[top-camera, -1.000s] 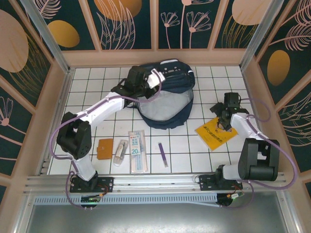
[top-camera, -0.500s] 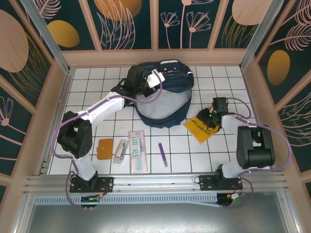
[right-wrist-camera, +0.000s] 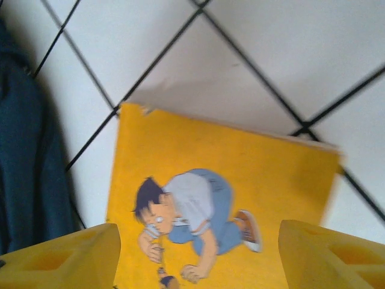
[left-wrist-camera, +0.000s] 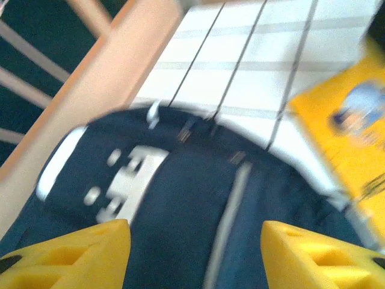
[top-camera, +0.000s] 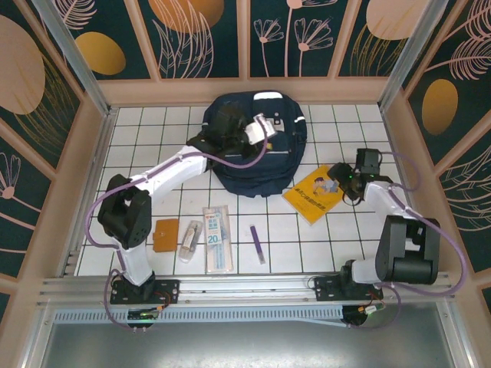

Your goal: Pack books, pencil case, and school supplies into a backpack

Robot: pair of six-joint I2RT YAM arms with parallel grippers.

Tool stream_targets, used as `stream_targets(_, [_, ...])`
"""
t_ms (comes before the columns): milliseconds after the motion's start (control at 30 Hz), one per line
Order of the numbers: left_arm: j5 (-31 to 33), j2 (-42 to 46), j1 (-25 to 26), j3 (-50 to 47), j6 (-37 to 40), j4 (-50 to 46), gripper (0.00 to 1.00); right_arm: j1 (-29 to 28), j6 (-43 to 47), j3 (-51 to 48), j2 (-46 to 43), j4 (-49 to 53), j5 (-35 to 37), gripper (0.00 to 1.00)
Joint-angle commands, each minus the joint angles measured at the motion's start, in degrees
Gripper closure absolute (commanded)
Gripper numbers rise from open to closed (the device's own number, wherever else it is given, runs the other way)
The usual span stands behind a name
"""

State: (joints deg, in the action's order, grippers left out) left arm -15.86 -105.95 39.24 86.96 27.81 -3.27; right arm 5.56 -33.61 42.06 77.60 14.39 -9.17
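Top view: backpack point(top-camera: 280, 165) at the far centre of the worktop point(top-camera: 307, 245), yellow booklet point(top-camera: 314, 193) just right of it. Left wrist view — left gripper point(left-wrist-camera: 195, 241), jaws apart and empty, over the backpack. Right wrist view — right gripper point(right-wrist-camera: 198, 253), likewise parted, over the booklet.

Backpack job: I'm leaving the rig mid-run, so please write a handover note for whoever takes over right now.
Left pincer: open, empty, over the backpack at the far middle of the table.
Right pincer: open, empty, over the yellow booklet, which lies flat right of the backpack.
Near left, in a row: orange-brown book, small clear packet, long clear pack, purple pen.
Done: nothing seen packed.
Left: all five items into the backpack.
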Motion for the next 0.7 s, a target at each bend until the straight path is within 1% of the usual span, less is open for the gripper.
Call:
stream_targets(0, [-7.24, -4.5, 5.1, 3.32, -15.83, 2.51, 0.41, 3.14, 0.12, -3.88, -1.92, 2.41, -4.51, 0.36])
stream_targets(33, [-7.6, -6.33, 6.04, 4.12, -18.69, 2.88, 0.41, 3.89, 0.89, -4.63, -1.8, 1.29, -6.29, 0.4])
stream_targets(67, [-7.35, -8.79, 7.15, 5.86, -21.63, 2.25, 0.4, 4.33, 1.55, -5.25, -1.5, 0.53, -7.26, 0.43])
stream_targets(100, [-7.12, -11.6, 7.99, 8.67, -23.2, -0.42, 0.4, 4.48, 2.52, -5.41, -0.85, -0.03, -7.37, 0.44])
stream_targets(167, [-5.11, -17.68, 8.79, 16.11, -26.29, -6.49, 0.43, 4.48, 3.68, -5.41, 0.94, -0.36, -6.25, 0.46])
stream_targets(233, [-3.04, -23.28, 8.93, 23.07, -30.47, -11.99, 0.46, 4.59, 4.75, -5.24, 2.94, -1.39, -5.5, 0.51])
stream_targets(367, [1.77, -30.98, 8.94, 31.74, -35.46, -18.1, 0.45, 4.84, 5.22, -4.49, 6.11, -3.16, -6.03, 0.69])
stream_targets(400, [2.15, -32.96, 8.95, 34.24, -36.1, -20.13, 0.45, 4.98, 5.17, -4.28, 6.77, -3.27, -5.96, 0.7])
stream_targets(467, [1.94, -36.06, 8.99, 37.81, -37.63, -22.98, 0.45, 5.23, 5.67, -4.01, 7.47, -3.55, -5.7, 0.72])
stream_targets(533, [1.52, -38.79, 9.0, 40.52, -39.74, -25.28, 0.44, 5.4, 6.45, -3.96, 7.8, -3.94, -5.69, 0.8])
stream_targets(633, [0.26, -42.09, 9.06, 43.5, -42.77, -27.9, 0.43, 5.47, 7.95, -4.07, 7.9, -4.5, -5.6, 0.83])
stream_targets(667, [-0.05, -43.0, 9.04, 44.52, -43.85, -28.95, 0.43, 5.44, 8.4, -4.09, 7.92, -4.54, -5.54, 0.86])
